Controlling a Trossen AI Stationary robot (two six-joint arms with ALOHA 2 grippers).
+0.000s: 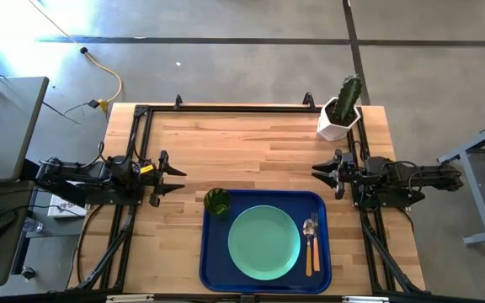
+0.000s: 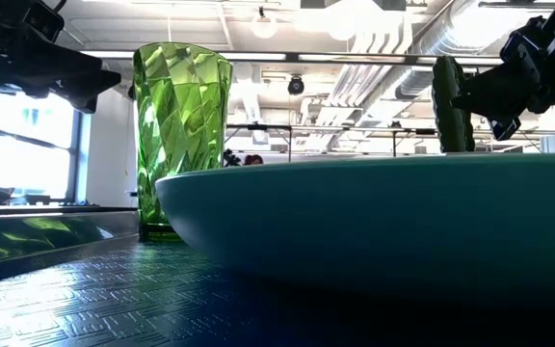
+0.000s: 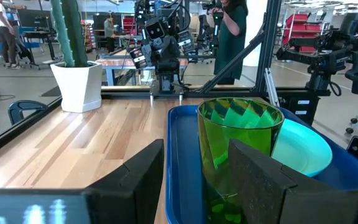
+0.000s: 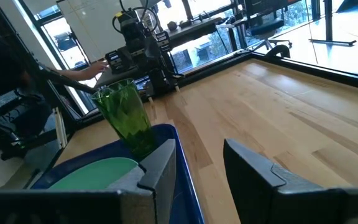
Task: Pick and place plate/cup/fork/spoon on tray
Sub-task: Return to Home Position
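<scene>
Resting on the tray (image 1: 211,268), all 4 items look placed already, so I judge the task close to done, with no pick left. The cup (image 1: 217,201) stands upright in the tray's far-left corner, the plate (image 1: 263,242) lies flat at the middle, and the fork (image 1: 309,252) and spoon (image 1: 313,244) lie side by side along the right rim, handles toward the near edge of the table (image 1: 251,143).

The left gripper (image 1: 178,180) hovers off the tray's left side with its fingers part open and empty; the cup lies just ahead of them, so this arm is the nearer one to it. The right gripper (image 1: 319,172) waits beyond the tray's far-right corner, fingers likewise part open and empty, nearer the cutlery.

The cup is faceted translucent green plastic, the plate smooth matte mint, the tray dark blue with a fine ribbed floor and raised rim. A cactus pot (image 1: 338,121) stands at the far-right corner.
</scene>
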